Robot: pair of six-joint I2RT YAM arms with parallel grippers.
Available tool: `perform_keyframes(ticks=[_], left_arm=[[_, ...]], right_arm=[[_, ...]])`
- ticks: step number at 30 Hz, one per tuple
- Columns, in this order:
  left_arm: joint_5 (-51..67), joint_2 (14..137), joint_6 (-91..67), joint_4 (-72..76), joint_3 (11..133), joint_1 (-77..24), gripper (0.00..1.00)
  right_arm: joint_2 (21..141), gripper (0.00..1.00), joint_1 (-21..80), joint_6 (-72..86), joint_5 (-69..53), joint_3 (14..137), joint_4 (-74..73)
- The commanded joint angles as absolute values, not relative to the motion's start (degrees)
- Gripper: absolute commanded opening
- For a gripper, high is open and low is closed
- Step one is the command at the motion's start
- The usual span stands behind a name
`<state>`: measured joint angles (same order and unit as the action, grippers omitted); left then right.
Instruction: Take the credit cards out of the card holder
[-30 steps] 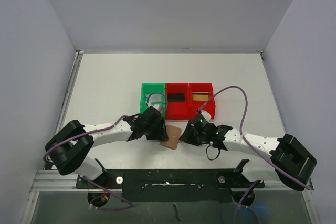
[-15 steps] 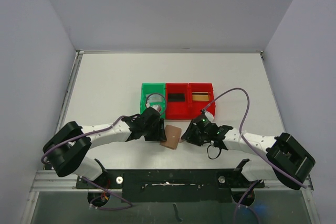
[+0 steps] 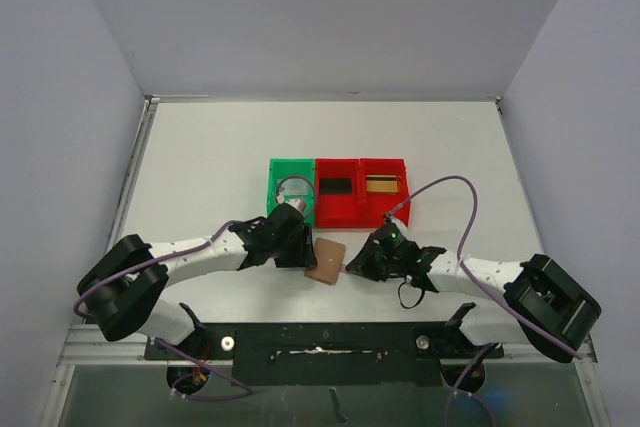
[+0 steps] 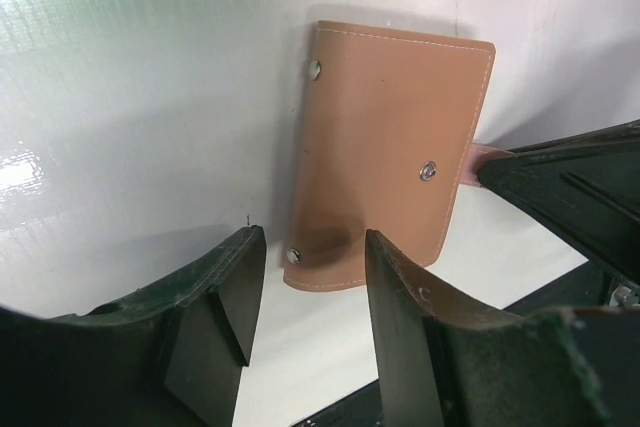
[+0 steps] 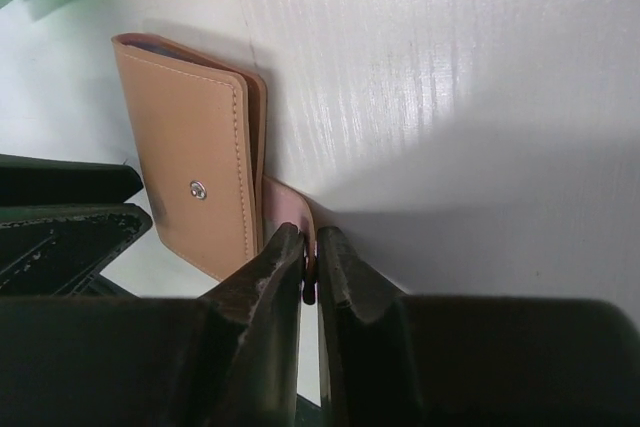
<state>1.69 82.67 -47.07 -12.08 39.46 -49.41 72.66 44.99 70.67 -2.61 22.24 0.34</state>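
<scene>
The tan card holder (image 3: pixel 326 260) lies folded flat near the table's (image 3: pixel 200 167) 6 o'clock edge, between the two arms. A black card (image 3: pixel 337 186) sits in the middle red bin (image 3: pixel 338 213) and a gold card (image 3: pixel 379 184) in the right red bin (image 3: pixel 384 163), both at the holder's 12 to 1 o'clock. Whether any card is inside the holder I cannot tell; its cover hides the pockets.

The right gripper (image 5: pixel 310 245), at the holder's 3 o'clock, is pinched tight on the pink tab (image 5: pixel 283 199) that sticks out of the holder's side. The left gripper (image 4: pixel 312 239), at its 10 o'clock, has its jaws apart, astride the holder's near corner without clamping it.

The tab is thin and is held only at the very fingertips, so a sharp tug could slip it free. Nothing pins the holder, so a pull toward 3 o'clock would likely drag the whole thing rather than unsnap it. A lift could swing it and spill cards onto the table. If the left fingers press down off-centre, they could skate the smooth leather toward 4 o'clock, into the right arm.
</scene>
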Motion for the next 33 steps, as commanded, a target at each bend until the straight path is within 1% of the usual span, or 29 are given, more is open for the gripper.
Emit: perform_keyframes(ticks=[1, 3, 7, 11, 15, 18, 23, 27, 31, 33], left_arm=[[0.39, 80.73, -46.37, -11.98, 40.29, -49.57, 0.44], [0.13, 80.24, -46.37, -11.97, 40.63, -49.57, 0.46], [-1.71, 77.67, -46.37, -11.99, 41.04, -49.53, 0.54], [-6.13, 71.49, -46.84, -12.50, 40.29, -49.55, 0.63], [-11.11, 64.08, -48.73, -12.96, 38.15, -49.51, 0.74], [-14.57, 59.05, -50.80, -13.01, 35.89, -49.48, 0.76], [-19.98, 53.06, -53.74, -12.71, 32.54, -49.34, 0.77], [-21.86, 49.21, -53.06, -9.51, 29.24, -49.37, 0.77], [-24.96, 46.66, -52.90, -12.09, 29.51, -49.17, 0.77], [-26.63, 45.73, -54.06, -14.58, 30.14, -48.98, 0.79]], right_arm=[[70.06, 0.05, 45.00, 71.04, -2.80, 20.63, 2.55], [68.99, 0.00, 45.00, 70.24, -2.44, 21.01, 1.45], [65.83, 0.00, 45.00, 67.27, -1.89, 22.98, -3.41], [60.66, 0.00, 44.75, 63.31, -0.87, 25.07, -10.08], [56.56, 0.00, 43.72, 59.50, -3.12, 26.23, -12.91], [56.20, 0.00, 42.83, 57.19, -3.73, 28.60, -15.83], [59.92, 0.00, 42.60, 51.99, -7.23, 34.85, -16.23], [66.53, 0.00, 42.67, 48.38, -10.97, 40.77, -14.17], [73.70, 0.00, 44.16, 46.32, -13.09, 46.26, -12.62], [77.48, 0.00, 45.51, 45.69, -14.19, 48.26, -11.36]])
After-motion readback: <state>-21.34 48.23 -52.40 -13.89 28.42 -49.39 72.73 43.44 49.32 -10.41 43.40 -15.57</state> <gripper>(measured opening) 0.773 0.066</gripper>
